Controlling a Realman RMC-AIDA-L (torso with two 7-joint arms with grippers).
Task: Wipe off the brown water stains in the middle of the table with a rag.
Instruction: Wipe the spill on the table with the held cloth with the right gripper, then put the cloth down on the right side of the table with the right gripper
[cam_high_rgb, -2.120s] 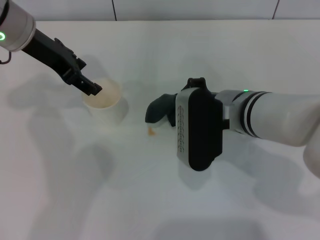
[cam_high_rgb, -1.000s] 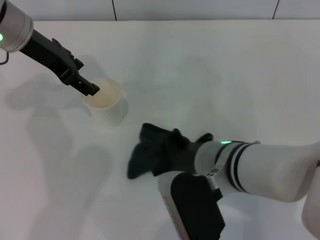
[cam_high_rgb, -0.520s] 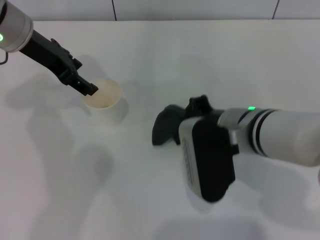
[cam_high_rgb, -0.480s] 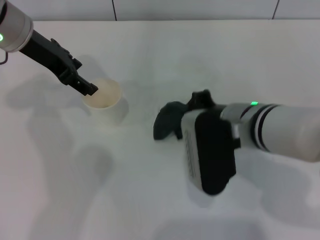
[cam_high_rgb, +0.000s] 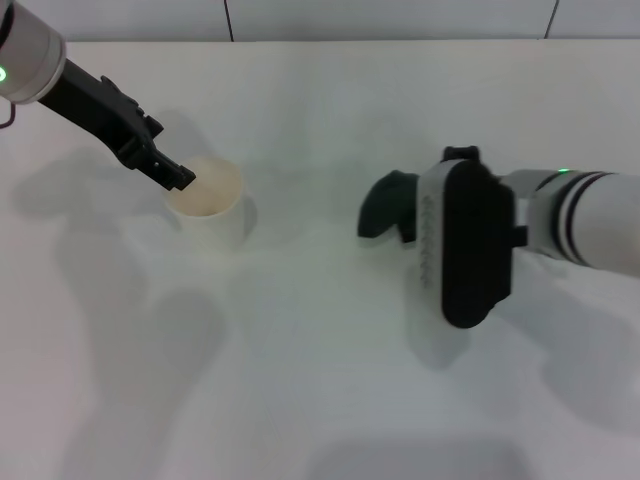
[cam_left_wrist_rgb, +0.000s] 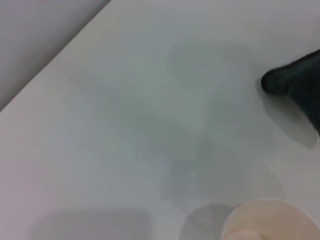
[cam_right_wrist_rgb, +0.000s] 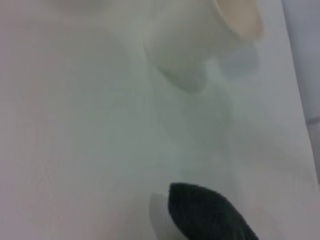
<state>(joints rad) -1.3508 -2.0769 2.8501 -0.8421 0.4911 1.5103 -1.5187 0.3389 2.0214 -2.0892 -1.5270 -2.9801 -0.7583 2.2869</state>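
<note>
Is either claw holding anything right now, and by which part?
The right claw holds the rag by its rear end, hidden under the wrist. The left claw is open at the paper cup's rim, holding nothing.

Plain white smooth tabletop (cam_high_rgb: 330, 110), no pattern. Dark charcoal-black soft cloth rag (cam_high_rgb: 388, 205). Off-white paper cup (cam_high_rgb: 212, 207) w/ cream inside. Left black claw (cam_high_rgb: 180, 176); right arm white w/ black bands, green light.
</note>
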